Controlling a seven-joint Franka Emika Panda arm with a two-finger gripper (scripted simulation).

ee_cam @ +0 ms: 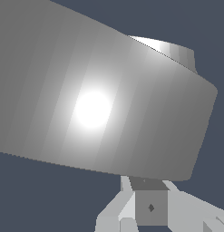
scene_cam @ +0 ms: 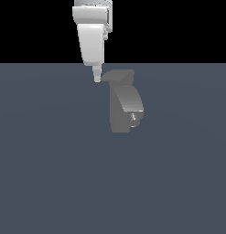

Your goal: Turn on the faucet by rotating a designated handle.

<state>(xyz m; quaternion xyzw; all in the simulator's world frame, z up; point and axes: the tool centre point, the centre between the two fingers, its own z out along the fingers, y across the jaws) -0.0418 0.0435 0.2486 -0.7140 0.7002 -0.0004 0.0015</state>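
Note:
The grey faucet (scene_cam: 126, 106) stands on the dark floor in the middle of the exterior view, with a thick curved body and a squarish lower end. Its flat handle (scene_cam: 118, 76) lies across the top and tapers toward the exterior view's left. My white gripper (scene_cam: 97, 77) comes down from above, and its fingers show as one narrow tip, shut and empty. The tip touches the handle's narrow end. In the wrist view a broad grey faucet surface (ee_cam: 95, 104) fills most of the frame from very close, and I cannot tell which part it is.
The flat dark blue-grey floor (scene_cam: 50, 173) spreads all around the faucet. Nothing else stands on it. Above its far edge the background is black.

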